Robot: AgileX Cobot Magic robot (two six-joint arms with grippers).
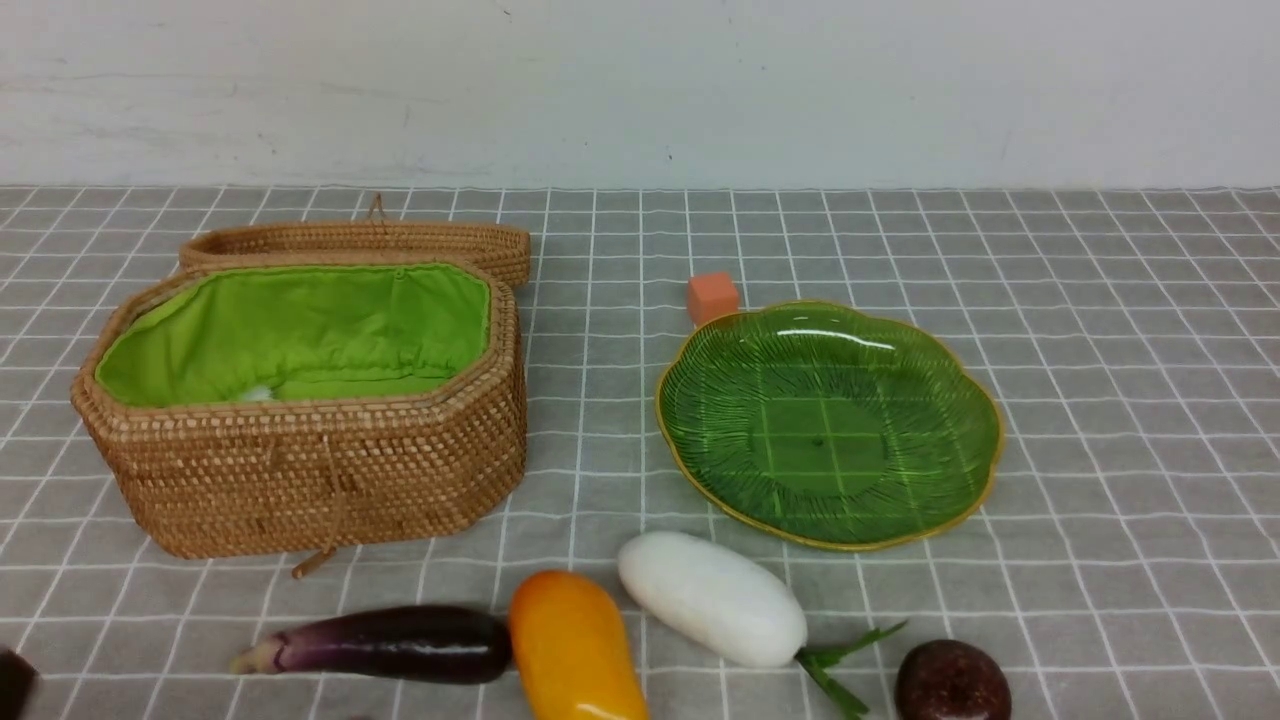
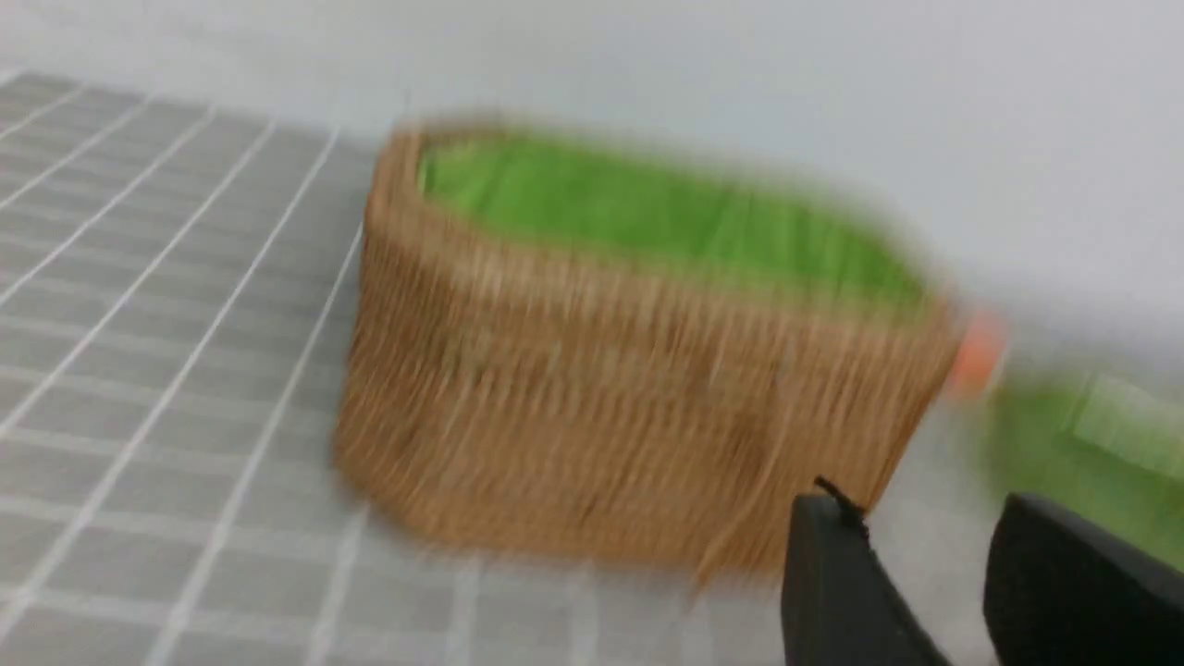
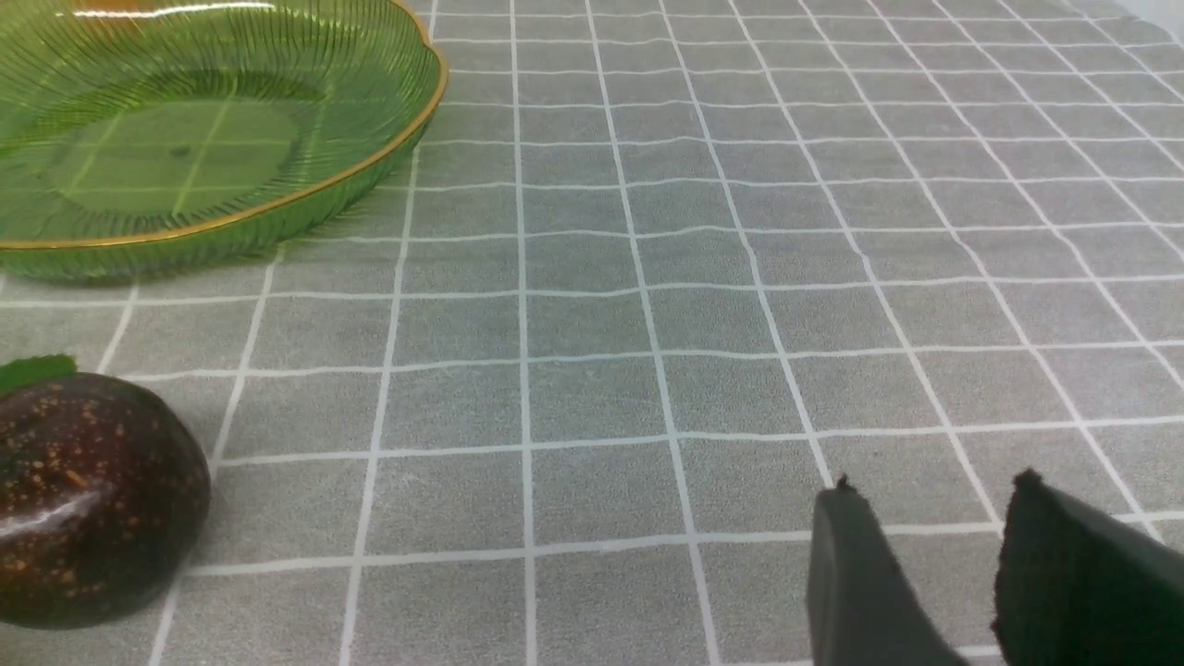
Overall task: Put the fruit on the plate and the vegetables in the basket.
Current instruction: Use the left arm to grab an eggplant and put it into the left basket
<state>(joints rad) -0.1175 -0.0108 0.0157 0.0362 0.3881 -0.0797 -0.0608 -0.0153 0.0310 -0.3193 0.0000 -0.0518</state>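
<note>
**Both grippers open; the food in view lies along the near edge**

On the left half of the counter you see the basket [image 1: 300,480]. It stands open, and its lid [image 1: 400,240] lies just behind it toward the far edge. A small white thing shows low in the green lining; I cannot tell what it is.

Your left gripper [image 2: 916,495] faces the basket wall in a blurred picture. Its fingers stand apart, with only background between them.

Along the near edge lie four things:
- the eggplant [image 1: 400,645]
- the mango [image 1: 575,650], which appears to touch the eggplant's end
- the radish [image 1: 710,597], just beside the mango
- the maroon ball [image 1: 950,683], near the radish's green stalks

The plate [image 1: 830,425] sits right of the middle, between the near and far edges. The orange cube [image 1: 712,297] stands at its far rim.

Your right gripper [image 3: 932,481] is over the cloth near the maroon ball, with its fingers apart.
</note>
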